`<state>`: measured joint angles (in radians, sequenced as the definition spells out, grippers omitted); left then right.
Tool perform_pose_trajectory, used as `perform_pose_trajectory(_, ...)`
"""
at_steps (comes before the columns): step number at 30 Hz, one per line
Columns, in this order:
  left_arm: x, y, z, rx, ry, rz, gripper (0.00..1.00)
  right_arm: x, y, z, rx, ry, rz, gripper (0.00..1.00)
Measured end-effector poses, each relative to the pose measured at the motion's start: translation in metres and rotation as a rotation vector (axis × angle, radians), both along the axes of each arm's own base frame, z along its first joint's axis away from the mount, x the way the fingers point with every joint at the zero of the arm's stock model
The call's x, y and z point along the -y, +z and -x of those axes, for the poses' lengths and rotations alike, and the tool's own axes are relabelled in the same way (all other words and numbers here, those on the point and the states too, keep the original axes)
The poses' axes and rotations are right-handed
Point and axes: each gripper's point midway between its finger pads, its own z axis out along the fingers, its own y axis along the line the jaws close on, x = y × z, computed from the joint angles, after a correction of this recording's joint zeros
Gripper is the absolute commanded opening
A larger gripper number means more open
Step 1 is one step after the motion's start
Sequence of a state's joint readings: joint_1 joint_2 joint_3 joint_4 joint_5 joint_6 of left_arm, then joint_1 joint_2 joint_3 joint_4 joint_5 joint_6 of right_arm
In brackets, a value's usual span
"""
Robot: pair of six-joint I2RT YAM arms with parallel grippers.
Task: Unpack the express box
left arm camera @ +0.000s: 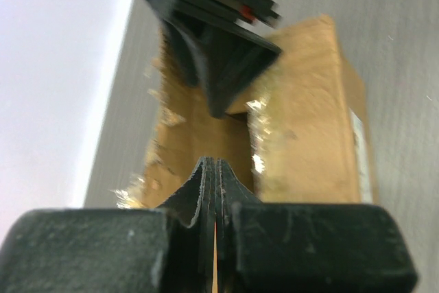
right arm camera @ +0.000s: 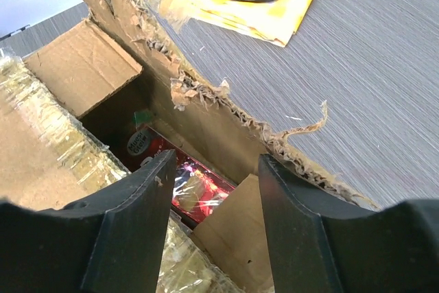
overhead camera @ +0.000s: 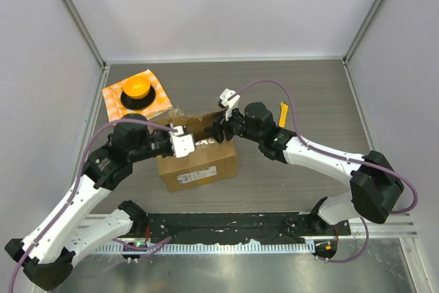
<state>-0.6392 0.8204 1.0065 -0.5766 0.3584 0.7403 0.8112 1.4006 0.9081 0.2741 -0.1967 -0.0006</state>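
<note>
"Looking from up high, where is the express box (overhead camera: 199, 169)?" asks Mia.

"It sits in the middle of the table (overhead camera: 295, 87), right between the two arms," says Ben. "Its long way goes from left to right, and its white label (overhead camera: 199, 175) faces the arm bases. The top is torn open."

"What is the left gripper (left arm camera: 217, 162) doing?"

"Its fingers are pressed tight together. It is at the far left part of the box top. I cannot tell if a thin bit of cardboard is caught in there."

"And the right gripper (right arm camera: 214, 162)?"

"Its fingers are spread apart with nothing in them. It hangs over the far right corner and points nearly level, to the left across the hole."

"What is in the hole?"

"A shiny red packet (right arm camera: 188, 183), down low, right under the right gripper. A ragged flap (right arm camera: 206, 101) stands up on the far side of it."

"So which arm is closer to the packet?"

"The right one, I think. The packet is just below its fingers, so it may only need to tip and go down."

"What is the orange stuff?"

"A checkered cloth (overhead camera: 137, 94) with a round orange thing (overhead camera: 136, 88) on it, past the box on the far left."
</note>
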Motion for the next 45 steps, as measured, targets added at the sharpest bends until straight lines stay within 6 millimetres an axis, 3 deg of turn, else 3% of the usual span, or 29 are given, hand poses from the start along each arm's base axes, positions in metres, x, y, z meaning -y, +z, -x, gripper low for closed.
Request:
perform_pose_trajectory(2, -0.006, -0.013, 0.012, -0.018, -0.021, -0.022, 0.00, -0.003, 0.000, -0.002, -0.003, -0.002, -0.013, 0.56)
perform_pose_trajectory(8, -0.027, -0.092, 0.054, -0.218, -0.142, -0.246, 0.00, -0.013, 0.013, -0.009, 0.002, -0.001, -0.060, 0.54)
perform_pose_trajectory(10, -0.026, -0.103, 0.058, -0.248, -0.185, -0.287, 0.00, -0.019, 0.019, -0.013, 0.006, 0.001, -0.075, 0.54)
perform_pose_trajectory(17, -0.025, -0.102, 0.057, -0.177, -0.253, -0.321, 0.00, -0.034, 0.028, -0.024, 0.011, 0.009, -0.101, 0.54)
perform_pose_trajectory(23, -0.026, -0.104, 0.063, -0.121, -0.341, -0.362, 0.00, -0.045, 0.017, -0.038, -0.004, 0.004, -0.085, 0.52)
perform_pose_trajectory(29, -0.030, -0.106, 0.071, -0.072, -0.417, -0.404, 0.00, -0.056, 0.002, -0.058, -0.052, -0.009, -0.037, 0.43)
perform_pose_trajectory(35, -0.030, -0.105, 0.070, -0.037, -0.445, -0.423, 0.00, -0.053, -0.019, -0.076, -0.140, -0.040, 0.052, 0.26)
perform_pose_trajectory(39, -0.032, -0.105, 0.069, -0.030, -0.434, -0.428, 0.00, -0.048, -0.038, -0.074, -0.225, -0.038, 0.135, 0.18)
perform_pose_trajectory(45, -0.032, -0.105, 0.063, -0.023, -0.391, -0.414, 0.00, -0.039, -0.058, -0.066, -0.309, -0.035, 0.209, 0.16)
